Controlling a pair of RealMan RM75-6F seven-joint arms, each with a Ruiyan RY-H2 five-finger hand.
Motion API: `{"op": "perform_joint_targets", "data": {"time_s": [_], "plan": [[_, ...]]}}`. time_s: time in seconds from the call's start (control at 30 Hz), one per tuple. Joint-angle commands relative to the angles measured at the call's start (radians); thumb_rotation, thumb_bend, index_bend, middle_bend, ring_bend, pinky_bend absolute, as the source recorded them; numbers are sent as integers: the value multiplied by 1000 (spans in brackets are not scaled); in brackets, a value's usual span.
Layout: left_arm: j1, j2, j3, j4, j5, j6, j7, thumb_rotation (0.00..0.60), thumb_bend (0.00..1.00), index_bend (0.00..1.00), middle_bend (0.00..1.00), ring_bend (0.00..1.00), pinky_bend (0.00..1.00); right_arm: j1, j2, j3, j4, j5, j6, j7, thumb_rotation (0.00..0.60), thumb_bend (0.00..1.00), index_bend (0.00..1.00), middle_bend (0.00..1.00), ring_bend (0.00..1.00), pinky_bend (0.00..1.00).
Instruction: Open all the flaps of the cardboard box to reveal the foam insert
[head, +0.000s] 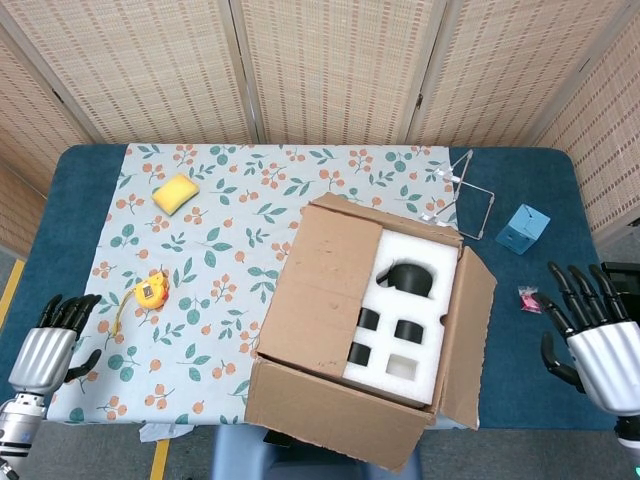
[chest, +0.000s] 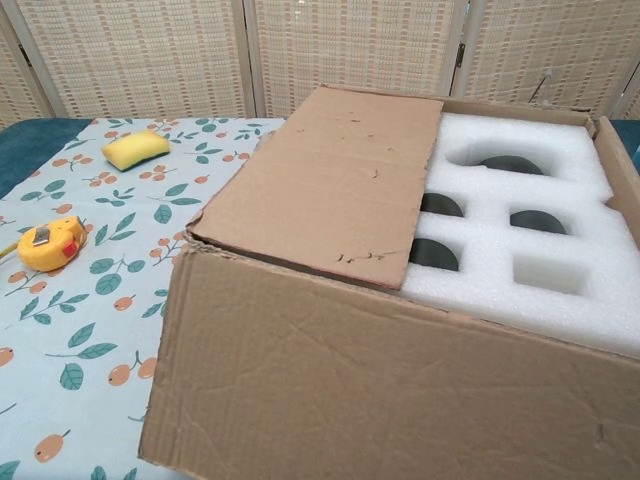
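The brown cardboard box (head: 330, 415) (chest: 330, 390) sits at the table's front centre. Its left flap (head: 320, 290) (chest: 330, 185) lies flat over the left half of the white foam insert (head: 405, 305) (chest: 520, 245), whose cut-outs hold dark parts. The right flap (head: 470, 340) hangs down outside the box. My right hand (head: 600, 345) hangs open to the right of the box, apart from the flap. My left hand (head: 45, 350) is open at the lower left corner, far from the box. Neither hand appears in the chest view.
A yellow tape measure (head: 150, 291) (chest: 45, 244) and a yellow sponge (head: 175, 192) (chest: 137, 149) lie on the floral cloth left of the box. A wire stand (head: 465, 195), a blue cube (head: 523, 228) and a small pink packet (head: 528, 298) sit on the blue table at the right.
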Motion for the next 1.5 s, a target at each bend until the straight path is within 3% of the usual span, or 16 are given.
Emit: {"op": "perform_joint_targets", "data": {"time_s": [0.03,0.2,0.3,0.5,0.63,0.73,0.87,1.03,1.5], "plan": [[7,-4,17,26,87,79,-72,600,368,87,148,135,77,-64,-155,28,131,75,54,14,349,713,227,0,0,0],[-4,-5,20,42,192,172,-126,600,369,103,148,134,98,-72,-226,27,218,119,8,147,362,713,222,0,0,0],[-28,30,16,-9,246,190,-105,600,408,143,149,132,118,-71,-224,24,246,103,-3,201,399,714,215,0,15,0],[-109,128,-10,-191,330,153,-62,600,609,275,195,162,173,-101,-214,31,264,45,76,270,416,714,211,0,20,0],[-187,194,-27,-329,341,55,-84,600,766,353,230,178,201,-127,-204,30,276,3,139,326,416,713,210,0,18,0],[-246,222,-46,-406,340,-13,-114,600,882,416,237,164,165,-147,-193,31,287,-26,192,381,416,713,210,0,18,0],[-330,234,-82,-499,291,-135,-130,600,994,450,239,136,140,-169,-191,48,310,-38,258,441,415,713,210,0,15,0],[-456,202,-142,-556,196,-314,-110,600,1000,449,239,113,111,-190,-188,78,344,-21,330,557,417,713,210,0,13,0],[-699,-17,-279,-511,-72,-548,56,600,1000,498,239,87,97,-201,-159,111,379,40,313,722,416,713,211,0,14,0]]}}
